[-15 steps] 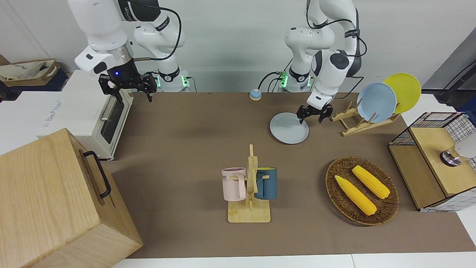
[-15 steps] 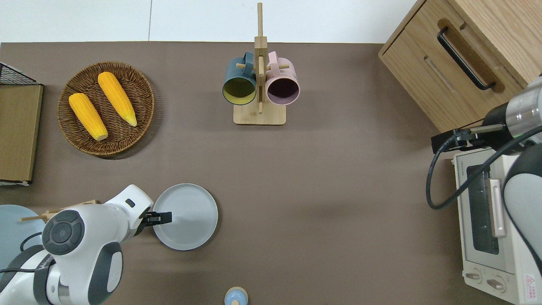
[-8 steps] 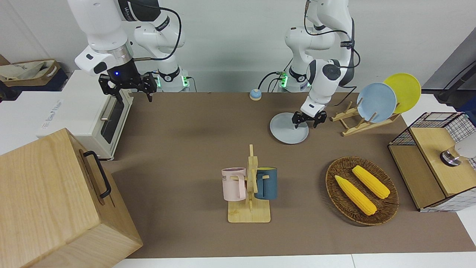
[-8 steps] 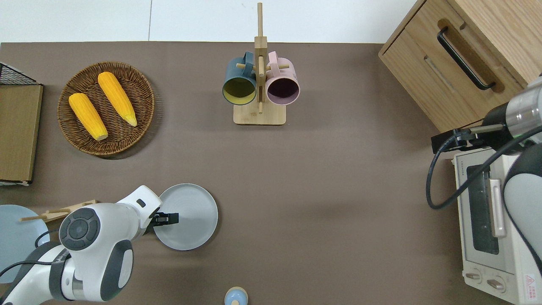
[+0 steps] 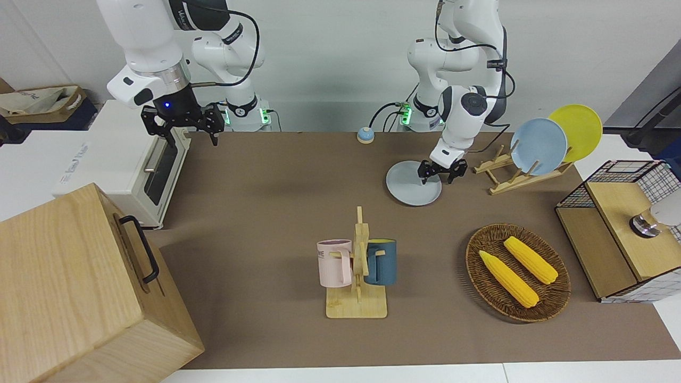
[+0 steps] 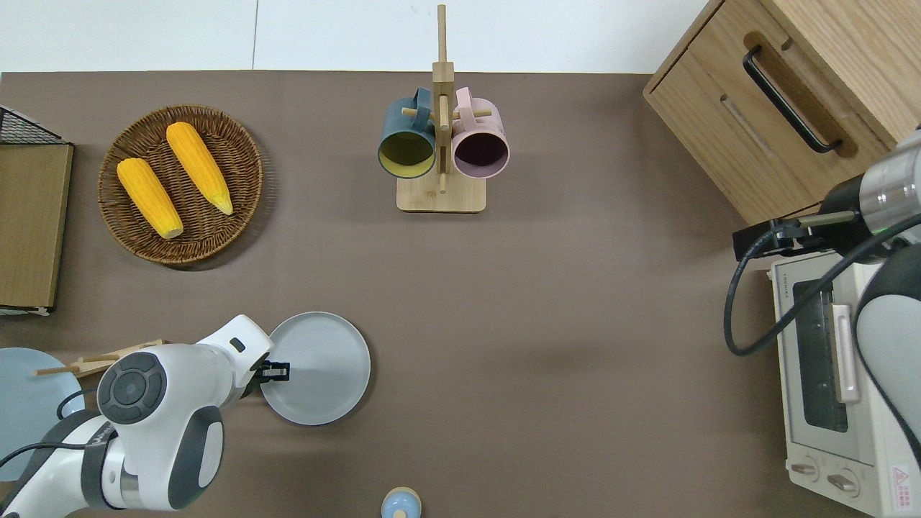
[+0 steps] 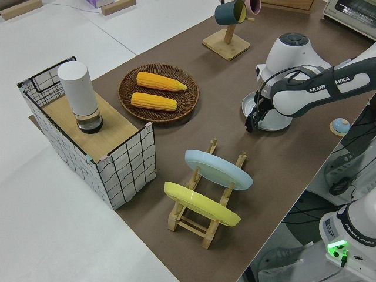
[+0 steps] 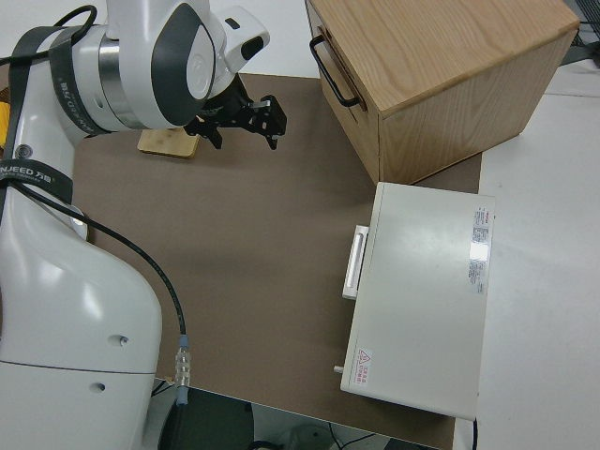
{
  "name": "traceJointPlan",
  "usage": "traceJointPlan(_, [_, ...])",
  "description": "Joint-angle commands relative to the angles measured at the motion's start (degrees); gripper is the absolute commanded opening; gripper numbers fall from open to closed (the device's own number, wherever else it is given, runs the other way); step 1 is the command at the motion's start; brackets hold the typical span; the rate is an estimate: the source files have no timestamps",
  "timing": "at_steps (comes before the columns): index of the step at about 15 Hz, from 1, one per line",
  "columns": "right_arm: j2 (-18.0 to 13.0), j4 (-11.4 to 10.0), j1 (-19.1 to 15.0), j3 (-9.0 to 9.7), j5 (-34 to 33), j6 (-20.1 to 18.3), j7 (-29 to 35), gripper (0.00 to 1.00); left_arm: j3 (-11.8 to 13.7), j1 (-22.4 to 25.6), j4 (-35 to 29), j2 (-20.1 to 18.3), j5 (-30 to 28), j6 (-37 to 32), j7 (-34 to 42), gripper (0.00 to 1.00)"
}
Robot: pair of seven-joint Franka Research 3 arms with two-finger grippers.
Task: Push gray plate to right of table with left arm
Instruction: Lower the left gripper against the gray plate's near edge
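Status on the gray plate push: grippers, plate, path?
Left gripper low at gray plate's rim, on its left-arm side. Right arm parked. Bare table toward the right arm's end.

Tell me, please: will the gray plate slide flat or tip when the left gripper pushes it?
The gray plate lies flat and shallow on the matte table, so it probably slides, not tips. The left gripper is at its low rim, so it might ride over.

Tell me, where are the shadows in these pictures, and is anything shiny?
Front view: the wicker basket and the mug rack cast soft shadows on the table, so light comes from above. Overhead view: a faint shadow lies under the gray plate, by the left gripper. Right side view: the toaster oven top shows a small bright glare patch.
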Motion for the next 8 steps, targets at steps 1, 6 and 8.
traceJointPlan(1, [-0.3, 0.1, 0.0, -0.01, 0.4, -0.6, 0.2, 0.983, 0.7, -0.2, -1.1, -0.2, -0.7, 1.6, 1.4, 0.07])
traceJointPlan(6, [-0.3, 0.1, 0.0, -0.01, 0.4, -0.6, 0.2, 0.983, 0.8, -0.3, -1.0, -0.1, -1.8, 1.8, 0.7, 0.00])
traceJointPlan(8, [-0.3, 0.1, 0.0, -0.01, 0.4, -0.6, 0.2, 0.983, 0.7, -0.5, -1.0, 0.1, -2.1, 1.8, 0.4, 0.00])
